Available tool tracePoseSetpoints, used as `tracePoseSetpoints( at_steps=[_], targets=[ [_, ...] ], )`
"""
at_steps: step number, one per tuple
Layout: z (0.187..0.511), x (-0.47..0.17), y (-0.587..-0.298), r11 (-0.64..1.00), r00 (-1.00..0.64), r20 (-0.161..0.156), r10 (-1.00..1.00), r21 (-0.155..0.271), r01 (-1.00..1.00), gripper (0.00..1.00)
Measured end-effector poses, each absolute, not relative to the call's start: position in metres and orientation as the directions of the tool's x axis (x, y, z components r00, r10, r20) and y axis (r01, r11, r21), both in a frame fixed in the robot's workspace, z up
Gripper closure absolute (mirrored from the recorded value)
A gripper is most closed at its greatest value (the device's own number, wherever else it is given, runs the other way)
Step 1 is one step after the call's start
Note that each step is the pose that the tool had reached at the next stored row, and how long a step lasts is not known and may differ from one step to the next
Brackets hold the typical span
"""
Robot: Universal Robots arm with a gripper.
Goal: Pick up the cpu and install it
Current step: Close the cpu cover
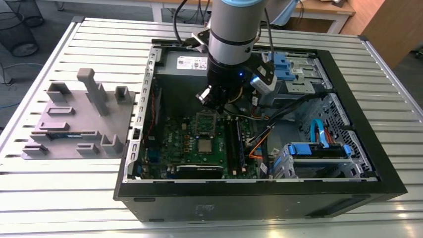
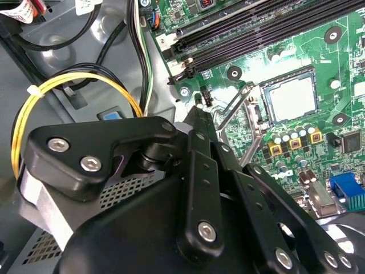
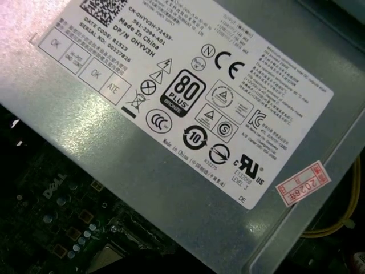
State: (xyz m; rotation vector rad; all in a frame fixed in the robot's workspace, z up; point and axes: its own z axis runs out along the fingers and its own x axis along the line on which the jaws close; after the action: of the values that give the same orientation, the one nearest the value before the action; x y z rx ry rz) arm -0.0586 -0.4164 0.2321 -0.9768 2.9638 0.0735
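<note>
Hovering over the open computer case [image 1: 357, 191], gripper [image 1: 213, 100] just far of the socket, low above the motherboard [image 1: 173, 148]. Open or closed: closed, though tips partly behind own linkage in the second wrist view. Nothing seen held.

Seems already dropped in the socket: cpu [image 1: 206, 145] mid-board, memory slots [image 1: 238, 141] on the exterior view's right of it, also seen in the second wrist view [image 2: 292, 98] beside a row of capacitors [image 2: 292, 140]. Socket lever [image 2: 239, 105] looks unlatched and swung up between gripper and chip.

Risks, judged:
- Not locked down, so probably loose; a nudge could shift it and bend socket pins.
- Raised lever close to the gripper; a sideways move could snag it.
- Yellow cable loop [image 2: 68, 83] beside the wrist, could catch.

Lying flat, silver face up. Square, so no real long axis; edges look lined up with the socket frame.
</note>
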Motion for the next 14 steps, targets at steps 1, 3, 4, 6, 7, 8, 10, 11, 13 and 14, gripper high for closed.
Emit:
tracePoseSetpoints(
  at_steps=[1,3,4,6,7,8,10,11,13,14],
  targets=[
    [0.2321,-0.0586,-0.4165,0.802,-0.803,-0.034,-0.595,0.038,-0.596,0.89],
    [0.2321,-0.0585,-0.4165,0.801,-0.802,-0.034,-0.597,0.038,-0.598,0.89],
    [0.2321,-0.0583,-0.4166,0.8,-0.801,-0.034,-0.598,0.038,-0.599,0.89],
    [0.232,-0.0573,-0.4166,0.796,-0.797,-0.034,-0.602,0.039,-0.603,0.89],
    [0.232,-0.0567,-0.4166,0.794,-0.795,-0.034,-0.605,0.039,-0.606,0.89],
    [0.232,-0.0561,-0.4166,0.791,-0.792,-0.034,-0.609,0.039,-0.61,0.89],
    [0.232,-0.0553,-0.4166,0.784,-0.785,-0.034,-0.618,0.038,-0.619,0.89],
    [0.232,-0.0553,-0.4166,0.78,-0.781,-0.034,-0.624,0.038,-0.625,0.89],
    [0.232,-0.0552,-0.4166,0.771,-0.772,-0.034,-0.634,0.038,-0.635,0.89],
    [0.232,-0.0552,-0.4166,0.767,-0.768,-0.034,-0.64,0.038,-0.64,0.89]
  ],
)
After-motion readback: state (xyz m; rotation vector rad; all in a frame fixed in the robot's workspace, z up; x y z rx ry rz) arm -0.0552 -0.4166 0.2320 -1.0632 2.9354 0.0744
